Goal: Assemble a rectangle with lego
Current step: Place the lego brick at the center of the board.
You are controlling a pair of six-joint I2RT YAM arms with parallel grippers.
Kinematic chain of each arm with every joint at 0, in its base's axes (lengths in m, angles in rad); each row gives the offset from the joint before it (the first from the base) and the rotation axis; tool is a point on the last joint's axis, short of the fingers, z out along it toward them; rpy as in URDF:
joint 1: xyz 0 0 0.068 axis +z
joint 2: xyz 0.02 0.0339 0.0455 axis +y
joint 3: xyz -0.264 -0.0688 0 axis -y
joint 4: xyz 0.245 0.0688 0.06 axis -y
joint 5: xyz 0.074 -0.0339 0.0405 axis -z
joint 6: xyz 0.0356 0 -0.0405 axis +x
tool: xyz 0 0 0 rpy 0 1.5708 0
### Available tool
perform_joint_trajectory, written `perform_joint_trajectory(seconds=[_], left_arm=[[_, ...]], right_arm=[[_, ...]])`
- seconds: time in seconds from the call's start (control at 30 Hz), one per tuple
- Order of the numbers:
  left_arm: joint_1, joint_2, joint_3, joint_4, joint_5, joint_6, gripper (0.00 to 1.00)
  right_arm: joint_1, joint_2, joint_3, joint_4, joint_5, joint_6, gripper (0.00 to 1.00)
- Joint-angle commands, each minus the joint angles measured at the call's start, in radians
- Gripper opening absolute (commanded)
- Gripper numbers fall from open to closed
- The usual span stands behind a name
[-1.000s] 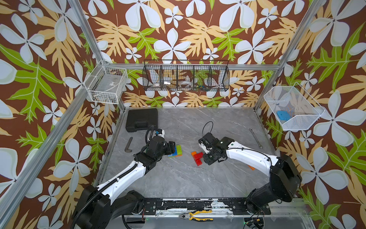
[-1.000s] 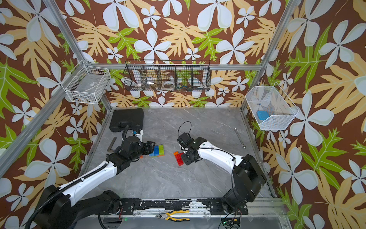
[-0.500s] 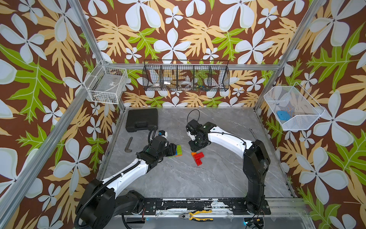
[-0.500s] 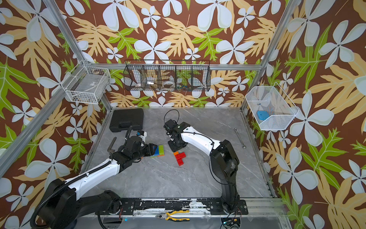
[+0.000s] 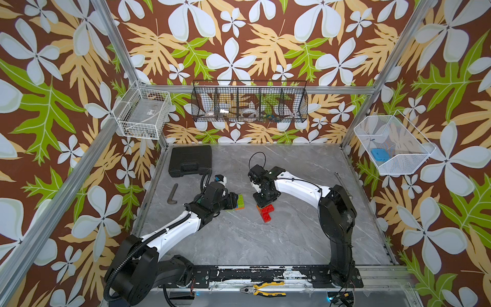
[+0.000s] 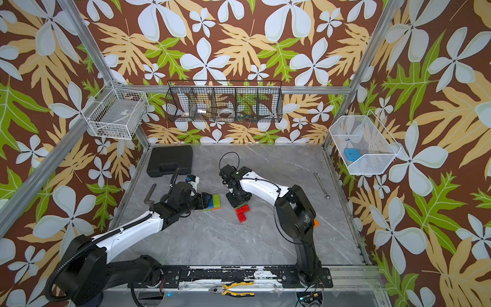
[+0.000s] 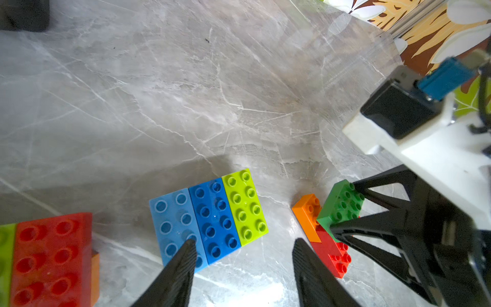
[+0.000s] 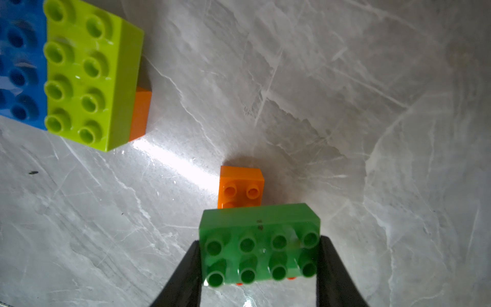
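My right gripper is shut on a dark green lego brick, gripped by its short ends. It hangs just above an orange brick joined to red bricks on the table. My left gripper is open with bare table between its fingers. One fingertip overlaps a flat row of light blue, blue and lime bricks. In both top views this row lies just left of the right gripper. A red brick with lime beside it shows close to the left wrist camera.
A black case lies at the back left with a bent metal key near it. A wrench lies at the right. Pliers rest on the front rail. A stray orange brick peeks from behind the right arm.
My right gripper has shifted left and now sits over the orange and red bricks; its elbow swung inward. The left jaws have narrowed a little beside the blue and lime row.
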Motion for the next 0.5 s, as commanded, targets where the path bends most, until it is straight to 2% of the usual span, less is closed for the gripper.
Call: perform_joint_trajectory(seconds=[0.0, 0.47], left_arm=[[0.001, 0.001, 0.001, 0.025, 0.004, 0.004, 0.60], [0.001, 0.008, -0.003, 0.031, 0.011, 0.007, 0.60]], right_arm=[[0.001, 0.014, -0.005, 0.009, 0.004, -0.001, 0.29], [0.000, 0.001, 0.002, 0.039, 0.017, 0.037, 0.29]])
